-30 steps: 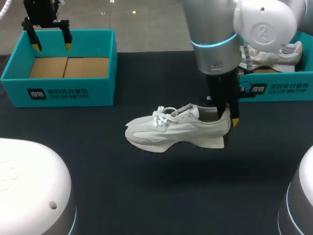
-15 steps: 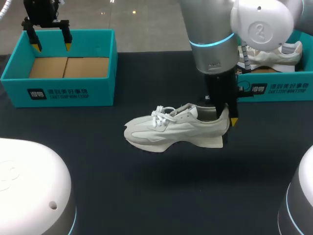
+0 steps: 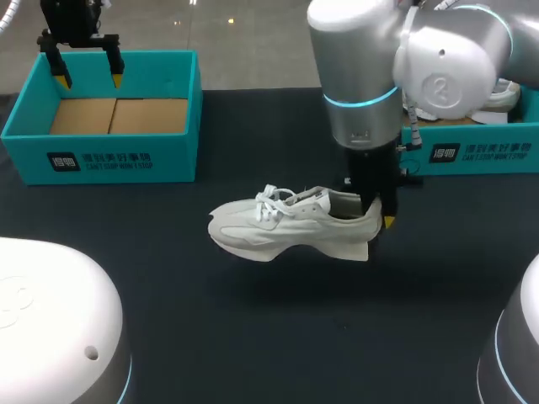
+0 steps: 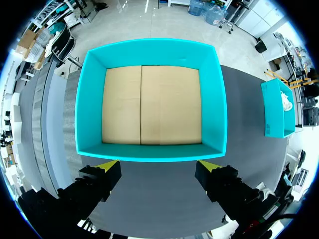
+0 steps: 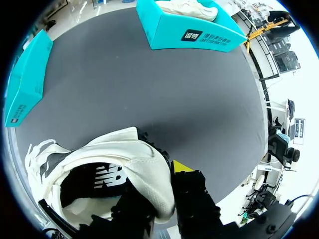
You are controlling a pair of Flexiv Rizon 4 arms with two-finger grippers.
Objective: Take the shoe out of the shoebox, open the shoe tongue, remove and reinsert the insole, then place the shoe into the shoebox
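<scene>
white lace-up sneaker [image 3: 286, 223] at mid-table, long axis sideways, toe toward my left. right gripper [image 3: 377, 215] clamped on its heel. dark insole [image 5: 94, 179] shows only in right wrist view. left gripper [image 3: 89, 80] spread above teal cardboard shoebox [image 3: 109, 160].

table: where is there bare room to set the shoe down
Widest bare patch: the table strip in front of the shoe, along the near edge. Also bare: the gap between the left shoebox and the shoe's toe, and that box's cardboard floor. Crowded by the right shoebox, where the right gripper holds the shoe's heel.
</scene>
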